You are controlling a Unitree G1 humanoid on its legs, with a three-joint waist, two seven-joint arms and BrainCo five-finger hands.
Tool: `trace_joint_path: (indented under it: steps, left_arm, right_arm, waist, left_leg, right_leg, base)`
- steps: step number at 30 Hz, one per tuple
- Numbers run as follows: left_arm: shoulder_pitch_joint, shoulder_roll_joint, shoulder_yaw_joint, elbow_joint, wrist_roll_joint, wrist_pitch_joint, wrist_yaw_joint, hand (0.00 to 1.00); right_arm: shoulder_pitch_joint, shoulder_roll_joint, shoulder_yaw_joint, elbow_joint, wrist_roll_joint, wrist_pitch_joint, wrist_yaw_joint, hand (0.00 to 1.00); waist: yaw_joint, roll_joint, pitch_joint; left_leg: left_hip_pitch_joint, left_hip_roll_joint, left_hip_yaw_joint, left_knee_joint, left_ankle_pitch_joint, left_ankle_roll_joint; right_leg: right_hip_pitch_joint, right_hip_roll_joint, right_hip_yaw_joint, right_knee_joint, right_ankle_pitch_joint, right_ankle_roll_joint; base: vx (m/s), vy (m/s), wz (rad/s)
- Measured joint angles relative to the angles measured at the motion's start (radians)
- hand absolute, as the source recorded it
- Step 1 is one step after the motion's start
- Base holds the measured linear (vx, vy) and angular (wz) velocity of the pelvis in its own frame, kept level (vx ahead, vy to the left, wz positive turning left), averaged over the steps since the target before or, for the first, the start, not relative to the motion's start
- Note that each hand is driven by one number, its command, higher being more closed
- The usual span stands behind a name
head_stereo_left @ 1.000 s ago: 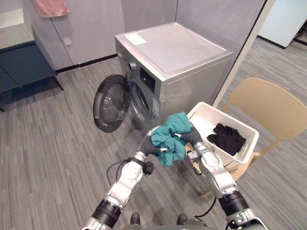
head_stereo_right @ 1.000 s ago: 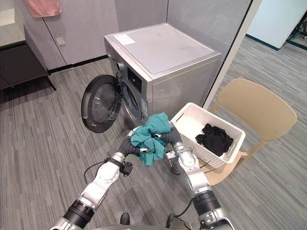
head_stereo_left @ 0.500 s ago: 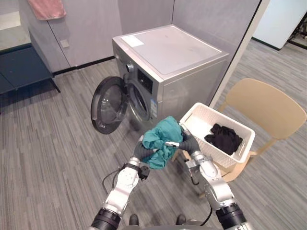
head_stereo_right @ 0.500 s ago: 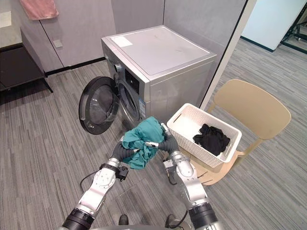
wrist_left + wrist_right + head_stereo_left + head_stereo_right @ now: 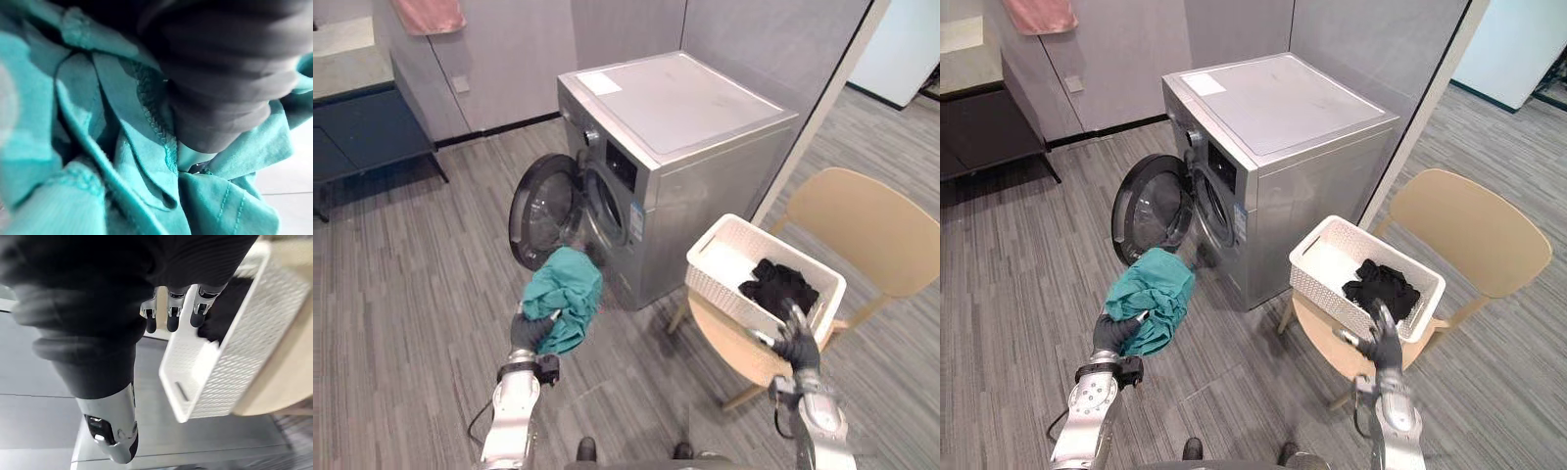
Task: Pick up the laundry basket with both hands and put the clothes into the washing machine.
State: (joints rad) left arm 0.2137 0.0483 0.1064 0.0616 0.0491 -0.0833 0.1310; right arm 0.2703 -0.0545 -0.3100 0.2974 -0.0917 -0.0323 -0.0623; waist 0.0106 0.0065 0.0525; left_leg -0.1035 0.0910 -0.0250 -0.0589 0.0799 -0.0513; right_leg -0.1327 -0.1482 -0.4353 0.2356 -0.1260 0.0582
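So the teal garment (image 5: 564, 294) is out of the basket. It's a soft, crumpled knit wad with stitched hems, bunched up in the lower left of the frame. The left hand (image 5: 530, 331) is right under it, clutching it. One silver finger lies across the fabric, and the left wrist view has folds of cloth wrapped all round the dark ribbed cover. The wad hangs above the floor (image 5: 411, 294), which is grey with thin stripes, just in front of the open door (image 5: 543, 211) of the washing machine (image 5: 685, 98).

The machine is a boxy brushed-silver front-loader in the middle of the frame. Its door is a round, dark-glass porthole swung out toward the left.

Over on the right, the laundry basket (image 5: 724, 299) is a white rectangular plastic tub with perforated lattice walls and a slot handle at the end. It sits on the round seat of a tan wooden chair (image 5: 871, 225) with a curved back. A rumpled black garment (image 5: 778, 286) lies inside it.

The right hand (image 5: 796, 343) is at the lower right, by the basket's near rim. Its fingers (image 5: 169, 318) are straight and spread from the thumb, holding nothing. I can't tell if it's actually touching the rim.

At the upper left there's a pink cloth (image 5: 429, 14) hanging on the wall above a dark, low table (image 5: 362, 127).
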Motion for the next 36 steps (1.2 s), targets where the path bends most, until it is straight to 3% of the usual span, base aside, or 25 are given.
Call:
trace_joint_path:
  steps: [1,2,4,5,7,11,12,13,14,15,16,19,20,22,23,24,25,26,27,28,29,30,32,34,36]
  left_arm:
    - [0.002,-0.001,-0.001,0.000,0.000,0.000,0.000,1.00]
    - [0.004,-0.001,-0.002,0.000,0.000,0.002,0.000,1.00]
    - [0.009,-0.006,-0.007,0.000,0.000,0.002,0.001,1.00]
    - [0.019,-0.006,-0.007,0.002,0.000,0.003,0.002,1.00]
    - [0.034,-0.003,-0.007,0.002,0.000,0.009,0.003,1.00]
    - [0.054,0.006,-0.026,-0.017,0.001,0.022,0.001,1.00]
    - [0.052,0.003,-0.034,-0.033,0.001,0.023,0.002,1.00]
    - [0.052,0.006,-0.053,-0.061,0.002,0.031,0.004,1.00]
    - [0.052,0.014,-0.063,-0.071,0.002,0.030,0.006,1.00]
    - [0.042,0.026,-0.088,-0.078,0.002,0.030,0.010,1.00]
    - [0.031,0.042,-0.095,-0.078,0.002,0.029,0.025,1.00]
    - [-0.011,0.044,-0.109,-0.058,0.002,0.029,0.044,1.00]
    - [-0.041,0.040,-0.115,-0.033,0.003,0.029,0.047,1.00]
    - [-0.086,0.028,-0.117,0.021,0.004,0.029,0.047,1.00]
    - [-0.098,0.023,-0.131,0.041,0.006,0.029,0.046,1.00]
    - [-0.104,-0.004,-0.144,0.050,0.012,0.032,0.046,1.00]
    - [-0.107,-0.017,-0.149,0.048,0.013,0.033,0.045,1.00]
    - [-0.106,-0.045,-0.154,0.048,0.014,0.036,0.042,1.00]
    - [-0.089,-0.065,-0.153,0.044,0.014,0.032,0.039,1.00]
    - [-0.074,-0.067,-0.155,0.035,0.013,0.027,0.036,1.00]
    - [-0.063,-0.070,-0.164,0.018,0.013,0.021,0.020,1.00]
    - [-0.063,-0.071,-0.171,0.009,0.013,0.021,0.019,1.00]
    - [-0.077,-0.066,-0.175,0.008,0.013,0.021,0.003,1.00]
    - [-0.068,-0.064,-0.175,0.013,0.012,0.022,0.000,1.00]
    - [-0.067,-0.063,-0.175,0.019,0.011,0.023,0.000,1.00]
  right_arm:
    - [-0.001,0.003,-0.007,0.022,-0.001,0.000,-0.006,0.00]
    - [-0.001,0.007,-0.008,0.067,-0.002,0.004,-0.025,0.00]
    - [-0.003,-0.001,-0.005,0.142,-0.015,0.006,-0.037,0.00]
    - [-0.021,0.002,-0.004,0.192,-0.020,0.010,-0.040,0.00]
    - [-0.049,0.016,-0.004,0.283,-0.028,0.016,-0.044,0.00]
    - [-0.052,0.038,-0.001,0.349,-0.037,0.053,-0.046,0.00]
    - [-0.045,0.034,0.008,0.346,-0.037,0.060,-0.047,0.00]
    - [-0.038,0.029,0.034,0.343,-0.037,0.063,-0.048,0.00]
    - [-0.032,0.031,0.042,0.343,-0.037,0.063,-0.048,0.00]
    - [-0.022,0.046,0.053,0.345,-0.036,0.063,-0.048,0.00]
    - [-0.020,0.062,0.057,0.346,-0.035,0.062,-0.048,0.00]
    - [-0.021,0.067,0.058,0.350,-0.024,0.059,-0.051,0.00]
    - [-0.030,0.066,0.049,0.356,-0.015,0.058,-0.053,0.00]
    - [-0.040,0.062,0.038,0.374,-0.015,0.058,-0.057,0.00]
    - [-0.037,0.061,0.037,0.387,-0.015,0.060,-0.067,0.00]
    - [-0.044,0.042,0.032,0.386,-0.015,0.062,-0.068,0.00]
    - [-0.048,0.034,0.034,0.377,-0.015,0.061,-0.069,0.00]
    - [-0.042,0.025,0.033,0.357,-0.014,0.060,-0.066,0.00]
    - [-0.024,0.019,0.040,0.333,-0.014,0.052,-0.067,0.00]
    - [-0.010,0.020,0.050,0.321,-0.012,0.051,-0.068,0.00]
    - [0.005,0.017,0.074,0.295,0.007,0.049,-0.069,0.00]
    - [-0.011,0.004,0.078,0.284,0.013,0.050,-0.070,0.00]
    - [-0.021,0.017,0.095,0.248,0.022,0.045,-0.071,0.00]
    - [-0.009,0.027,0.094,0.266,0.023,0.079,-0.088,0.00]
    - [0.002,0.027,0.096,0.266,0.023,0.086,-0.091,0.00]
  waist:
    - [0.000,-0.005,0.006]
    - [0.001,-0.009,0.010]
    - [0.010,-0.004,0.021]
    - [0.019,-0.007,0.024]
    - [0.032,-0.028,0.038]
    - [0.033,-0.086,0.076]
    - [0.033,-0.088,0.095]
    - [0.027,-0.086,0.111]
    - [0.027,-0.093,0.114]
    - [0.020,-0.081,0.124]
    - [0.004,-0.081,0.122]
    - [-0.007,-0.081,0.125]
    - [-0.028,-0.071,0.131]
    - [-0.062,-0.059,0.143]
    - [-0.073,-0.054,0.145]
    - [-0.075,-0.009,0.155]
    - [-0.074,-0.004,0.162]
    - [-0.080,-0.006,0.168]
    - [-0.072,0.005,0.173]
    - [-0.060,-0.001,0.165]
    - [-0.041,0.019,0.153]
    - [-0.026,0.035,0.146]
    - [-0.018,0.008,0.146]
    - [0.006,-0.036,0.156]
    - [0.007,-0.047,0.159]
  left_leg:
    - [-0.015,-0.004,0.014,0.012,-0.017,0.037]
    - [-0.045,0.008,0.110,0.048,-0.049,0.097]
    - [-0.046,0.030,0.184,0.066,-0.021,0.080]
    - [-0.043,0.031,0.192,0.073,-0.010,0.039]
    - [-0.041,0.018,0.202,0.111,-0.043,0.005]
    - [-0.076,-0.001,0.244,0.307,-0.225,0.002]
    - [-0.078,0.014,0.260,0.366,-0.270,0.001]
    - [-0.066,0.013,0.259,0.432,-0.331,0.016]
    - [-0.053,0.012,0.261,0.435,-0.343,0.024]
    - [-0.020,0.020,0.239,0.430,-0.361,0.032]
    - [0.004,0.025,0.229,0.398,-0.364,0.032]
    - [0.063,0.004,0.214,0.305,-0.362,0.032]
    - [0.090,-0.008,0.193,0.265,-0.364,0.035]
    - [0.161,-0.013,0.155,0.206,-0.358,0.023]
    - [0.204,-0.015,0.133,0.203,-0.370,0.001]
    - [0.216,0.028,0.127,0.262,-0.377,-0.030]
    - [0.206,0.036,0.137,0.318,-0.357,-0.063]
    - [0.177,0.039,0.143,0.482,-0.284,-0.089]
    - [0.140,0.083,0.157,0.716,-0.168,-0.082]
    - [0.096,0.127,0.168,0.855,-0.116,-0.074]
    - [0.017,0.200,0.187,1.078,-0.161,-0.041]
    - [-0.048,0.237,0.186,1.160,-0.204,-0.033]
    - [-0.166,0.244,0.221,1.160,-0.275,-0.012]
    - [-0.205,0.232,0.248,0.982,-0.318,0.028]
    - [-0.220,0.181,0.189,0.803,-0.318,0.028]
  right_leg:
    - [-0.003,-0.016,-0.018,0.004,-0.004,0.002]
    - [0.001,-0.031,-0.047,0.005,-0.010,0.011]
    - [0.006,-0.044,-0.067,0.020,-0.021,0.023]
    - [0.007,-0.051,-0.064,0.035,-0.026,0.029]
    - [0.023,-0.070,-0.056,0.040,-0.034,0.044]
    - [0.041,-0.155,-0.038,0.131,-0.093,0.082]
    - [0.021,-0.175,-0.014,0.218,-0.089,0.070]
    - [-0.063,-0.201,0.083,0.427,-0.045,-0.022]
    - [-0.114,-0.208,0.134,0.529,0.000,-0.071]
    - [-0.205,-0.172,0.216,0.643,-0.062,-0.009]
    - [-0.251,-0.107,0.230,0.641,-0.108,0.009]
    - [-0.331,-0.013,0.206,0.481,-0.115,0.011]
    - [-0.359,0.024,0.180,0.357,-0.088,0.009]
    - [-0.360,0.076,0.156,0.121,0.029,-0.029]
    - [-0.359,0.098,0.171,0.098,0.147,-0.098]
    - [-0.331,0.099,0.142,0.155,0.135,-0.136]
    - [-0.314,0.091,0.125,0.180,0.102,-0.150]
    - [-0.281,0.067,0.105,0.276,0.048,-0.162]
    - [-0.235,0.091,0.075,0.324,-0.021,-0.141]
    - [-0.172,0.122,0.079,0.232,0.019,-0.142]
    - [-0.072,0.180,0.085,0.166,-0.057,-0.184]
    - [-0.045,0.208,0.102,0.153,-0.058,-0.191]
    - [0.021,0.213,0.161,0.099,-0.060,-0.194]
    - [0.127,0.208,0.265,0.042,-0.060,-0.193]
    - [0.176,0.197,0.335,0.041,-0.074,-0.168]
  base:
    - [-0.01,0.058,0.89]
    - [0.05,0.015,0.93]
    - [0.10,0.004,0.59]
    - [0.15,0.066,0.00]
    - [0.16,0.079,-0.01]
    - [0.14,0.113,-0.06]
    - [0.21,0.152,-0.11]
    - [0.22,0.173,-0.15]
    - [0.28,0.190,-0.08]
    - [0.34,0.117,0.07]
    - [0.42,0.109,0.15]
    - [0.42,0.076,0.22]
    - [0.53,0.014,0.72]
    - [0.62,-0.027,0.94]
    - [0.72,-0.077,0.80]
    - [0.73,-0.076,0.68]
    - [0.73,-0.106,0.55]
    - [0.68,-0.166,0.36]
    - [0.59,-0.227,0.15]
    - [0.44,-0.263,-0.32]
    - [0.43,-0.189,-0.68]
    - [0.59,-0.127,-0.86]
    - [0.55,-0.042,-0.78]
    - [0.52,0.027,-1.10]
    - [0.46,0.189,-1.17]
